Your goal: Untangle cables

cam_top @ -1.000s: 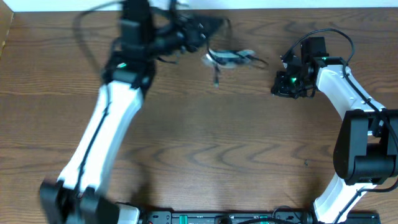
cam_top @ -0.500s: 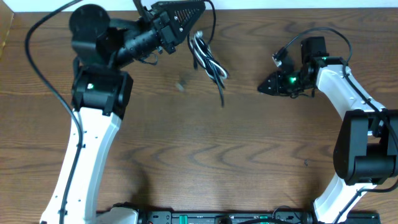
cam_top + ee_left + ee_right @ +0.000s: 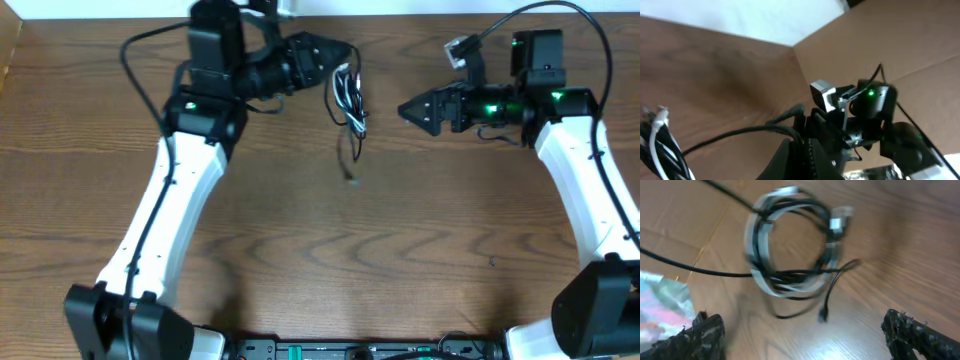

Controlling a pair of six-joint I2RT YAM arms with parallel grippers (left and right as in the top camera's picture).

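cables (image 3: 348, 98): black + white cords bunched in one loose coil, hanging from left gripper (image 3: 340, 62), jaws pinched shut on a black cord leading to coil. thin black tail w/ small plug dangles below the coil. right gripper (image 3: 408, 108) just right of cables, not touching, jaws spread wide. under cables: brown wood-grain table (image 3: 300, 250). past cables: white wall strip (image 3: 420, 7) along the table's far edge.

Black cords and one white, the cables (image 3: 347, 100) hang in a loose wound ring from the closed left hand (image 3: 342, 62) above the far-centre tabletop (image 3: 300, 250), a thin black plug end trailing below
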